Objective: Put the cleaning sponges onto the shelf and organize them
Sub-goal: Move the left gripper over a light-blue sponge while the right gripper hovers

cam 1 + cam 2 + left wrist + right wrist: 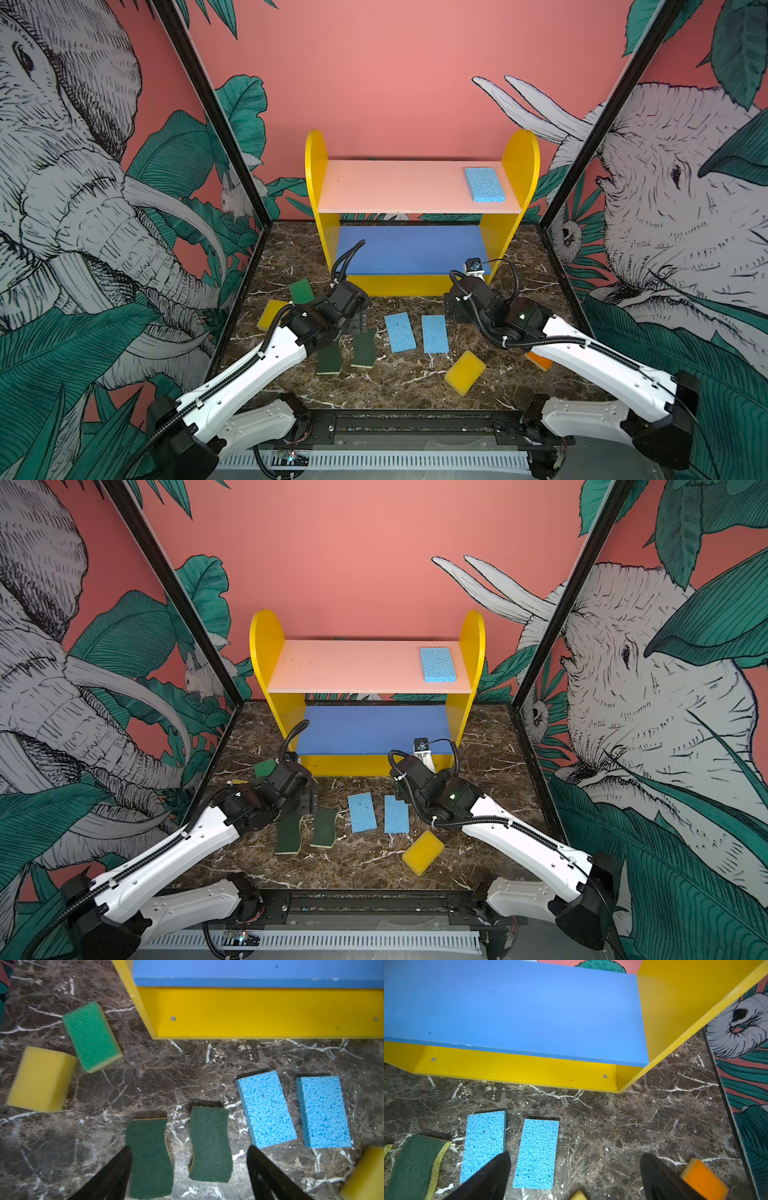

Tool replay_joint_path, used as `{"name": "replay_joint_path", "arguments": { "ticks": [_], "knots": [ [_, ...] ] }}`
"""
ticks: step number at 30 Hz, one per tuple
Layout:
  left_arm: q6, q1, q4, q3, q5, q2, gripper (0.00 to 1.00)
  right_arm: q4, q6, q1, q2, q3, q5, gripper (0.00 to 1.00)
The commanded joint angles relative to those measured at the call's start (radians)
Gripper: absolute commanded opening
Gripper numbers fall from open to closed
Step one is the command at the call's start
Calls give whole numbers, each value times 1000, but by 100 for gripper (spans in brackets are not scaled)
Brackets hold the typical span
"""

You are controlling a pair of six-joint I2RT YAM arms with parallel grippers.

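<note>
The shelf [326, 237] has yellow sides, a pink top board and a blue middle board. The table [415, 386] is brown marble veined white. There are porous light-blue sponges [400, 332], wavy dark-green sponges [364, 348], yellow sponges [465, 372], a bright green sponge [301, 290] and an orange sponge [540, 360].

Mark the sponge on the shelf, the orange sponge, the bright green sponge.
light-blue sponge [484, 184]: in a top view, top face.
orange sponge [705, 1180]: right wrist view, orange face.
bright green sponge [91, 1035]: left wrist view, green face.
</note>
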State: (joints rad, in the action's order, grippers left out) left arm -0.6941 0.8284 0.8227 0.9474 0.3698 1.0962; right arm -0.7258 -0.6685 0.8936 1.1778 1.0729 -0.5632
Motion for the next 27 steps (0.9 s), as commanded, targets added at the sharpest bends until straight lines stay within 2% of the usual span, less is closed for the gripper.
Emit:
{"name": "replay_joint_path", "arguments": {
  "ticks": [1,5,11,16,22,27],
  "knots": [
    [-115,77,-28,3,40,65,88,62,-54,-44,-38,-44,14,99],
    [-155,108,-61,11,-10,144,88,61,-46,-105,-33,-70,71,99],
    [-204,143,-82,20,-45,205,89,107,-75,-119,-45,-158,79,99],
    [-273,143,-277,-45,-134,226,89,138,-103,-131,-52,-221,81,99],
    [-228,146,-273,23,-141,327,89,119,-132,-151,-71,-229,13,99],
    [-159,146,-212,103,-138,417,91,129,-151,-187,-66,-219,24,99]
  ]
}}
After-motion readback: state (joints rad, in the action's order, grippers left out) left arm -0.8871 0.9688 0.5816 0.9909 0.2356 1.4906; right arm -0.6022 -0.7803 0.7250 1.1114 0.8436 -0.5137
